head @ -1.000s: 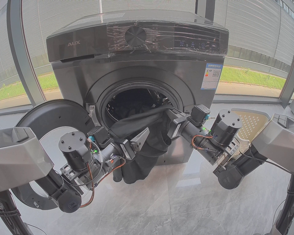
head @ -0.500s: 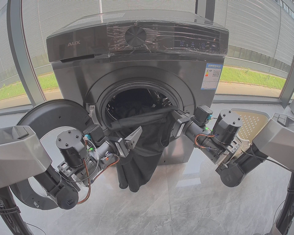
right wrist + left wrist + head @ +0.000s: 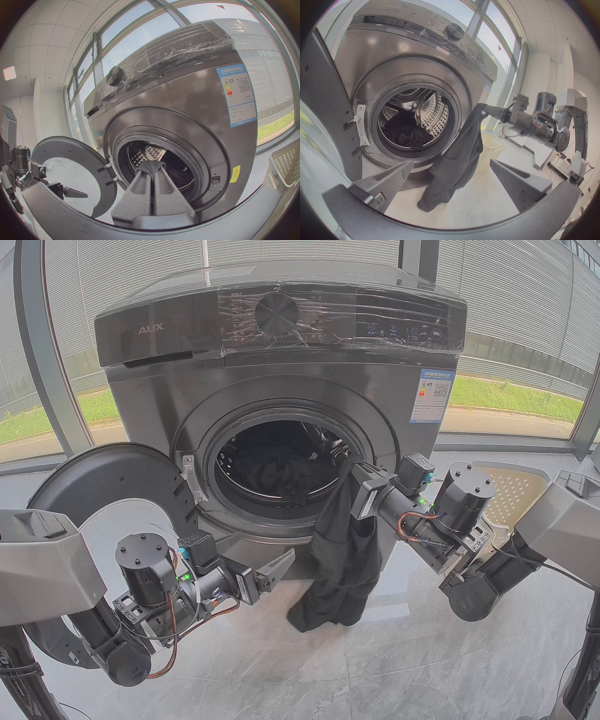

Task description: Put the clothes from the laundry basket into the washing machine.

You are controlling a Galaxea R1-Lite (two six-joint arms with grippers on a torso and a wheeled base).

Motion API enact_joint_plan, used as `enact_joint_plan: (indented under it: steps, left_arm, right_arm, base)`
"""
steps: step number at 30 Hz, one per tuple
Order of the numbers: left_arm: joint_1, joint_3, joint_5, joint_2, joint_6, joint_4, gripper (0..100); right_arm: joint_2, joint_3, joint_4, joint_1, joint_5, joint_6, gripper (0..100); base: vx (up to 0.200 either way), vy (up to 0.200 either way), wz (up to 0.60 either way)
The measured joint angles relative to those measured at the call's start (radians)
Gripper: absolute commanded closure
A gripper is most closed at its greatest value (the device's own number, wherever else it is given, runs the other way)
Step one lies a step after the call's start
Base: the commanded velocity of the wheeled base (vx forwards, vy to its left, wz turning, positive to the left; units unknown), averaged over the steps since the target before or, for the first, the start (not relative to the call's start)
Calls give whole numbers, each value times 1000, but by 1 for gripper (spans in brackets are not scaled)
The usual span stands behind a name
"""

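A black garment hangs from my right gripper, which is shut on its top edge just at the right rim of the washing machine's round opening. Its lower end hangs above the floor. In the right wrist view the shut fingers pinch a fold of the garment in front of the drum. My left gripper stands open low in front of the machine, holding nothing, left of the hanging garment. Dark clothes lie inside the drum.
The machine's door is swung open to the left, behind my left arm. A pale perforated laundry basket stands on the floor to the right of the machine, behind my right arm. Grey tiled floor lies in front.
My left gripper has moved clear of the garment and dropped down and back. The garment, earlier stretched between both grippers, now hangs from the right gripper alone.
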State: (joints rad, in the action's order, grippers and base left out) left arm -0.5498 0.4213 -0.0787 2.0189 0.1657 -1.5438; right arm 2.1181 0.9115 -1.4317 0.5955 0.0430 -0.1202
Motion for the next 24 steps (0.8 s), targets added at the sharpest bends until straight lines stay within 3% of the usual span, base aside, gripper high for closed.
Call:
enact_joint_plan:
  steps: [4, 9, 24]
  left_arm:
    - [-5, -14, -1, 12, -18, 0, 0]
    - [-21, -25, -3, 36, -22, -1, 0]
    - [-17, 24, -11, 110, -45, -2, 0]
  right_arm:
    - [2, 10, 0, 14, 1, -1, 100]
    - [4, 22, 1, 24, 22, 0, 100]
    - [-1, 21, 0, 71, 23, 0, 100]
  base:
    - [0, 0, 0]
    - [0, 0, 0]
    - [0, 0, 0]
